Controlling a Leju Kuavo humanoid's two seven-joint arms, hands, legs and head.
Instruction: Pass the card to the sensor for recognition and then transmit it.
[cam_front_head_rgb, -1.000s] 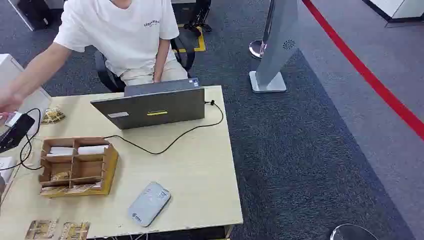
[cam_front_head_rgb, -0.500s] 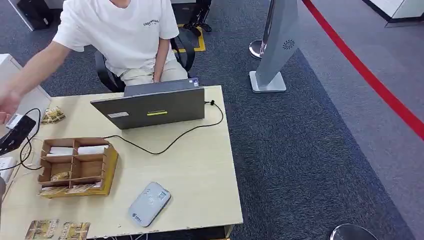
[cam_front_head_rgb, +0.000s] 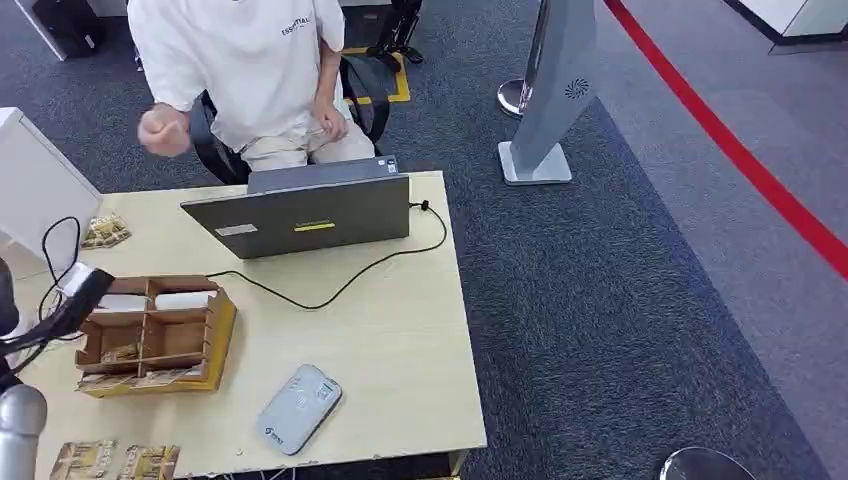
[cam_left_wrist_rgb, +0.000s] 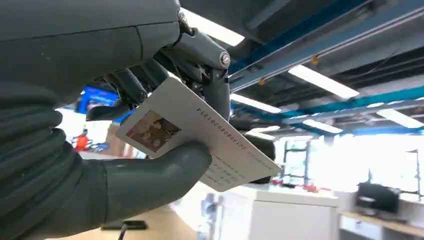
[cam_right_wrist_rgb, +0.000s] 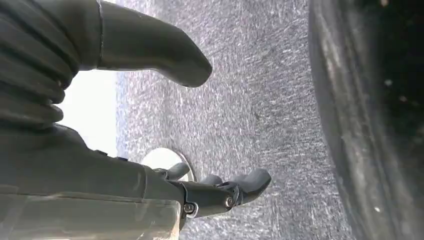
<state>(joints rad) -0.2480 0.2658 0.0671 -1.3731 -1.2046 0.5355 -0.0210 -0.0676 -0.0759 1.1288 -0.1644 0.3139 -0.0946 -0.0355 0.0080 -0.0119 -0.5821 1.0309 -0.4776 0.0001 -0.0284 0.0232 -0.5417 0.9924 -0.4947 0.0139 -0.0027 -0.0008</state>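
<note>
The left hand (cam_left_wrist_rgb: 150, 125) holds the white plastic card with a small photo and printed numbers (cam_left_wrist_rgb: 200, 135), pinched between the thick grey thumb and the dark fingers. In the head view this hand (cam_front_head_rgb: 75, 300) is at the left edge of the pale wooden bench (cam_front_head_rgb: 390, 340), just beside the brown cardboard divider box (cam_front_head_rgb: 155, 335). The grey flat card sensor with rounded corners (cam_front_head_rgb: 298, 407) lies well apart, near the front edge of the bench. I judge that the step in hand is to carry the card to the sensor. To do it well, keep the pinch firm, pass over the box, and bring the card flat and close above the sensor. The right hand (cam_right_wrist_rgb: 220, 192) hangs over the carpet, fingers apart and holding nothing.
</note>
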